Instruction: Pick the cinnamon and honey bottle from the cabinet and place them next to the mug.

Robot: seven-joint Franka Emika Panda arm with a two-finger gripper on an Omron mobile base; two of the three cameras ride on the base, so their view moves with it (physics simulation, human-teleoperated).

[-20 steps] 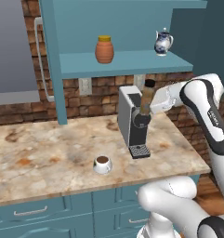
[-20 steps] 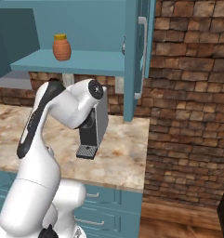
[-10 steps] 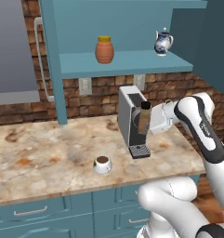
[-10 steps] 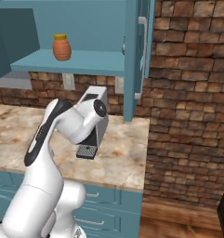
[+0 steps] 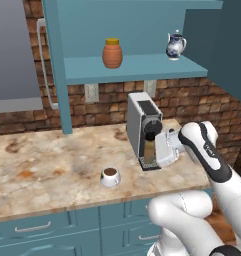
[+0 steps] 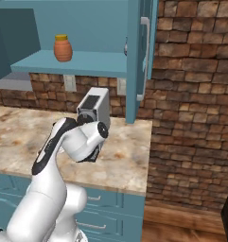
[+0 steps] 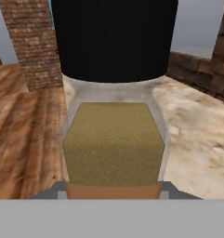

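1 of 2 items is in hand: the fingers grip the cinnamon low at frame centre, right of the mug on the table, while the honey bottle waits on the cabinet shelf, upper centre

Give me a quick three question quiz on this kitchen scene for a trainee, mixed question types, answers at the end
1. True or false: the honey bottle stands on the cabinet shelf.
2. Multiple choice: what is the gripper shut on? A) the teapot B) the cinnamon C) the mug
3. Fill the blank: the mug sits on the counter, to the ____ of the coffee machine in the left base view.

Key: 1 true; 2 B; 3 left.
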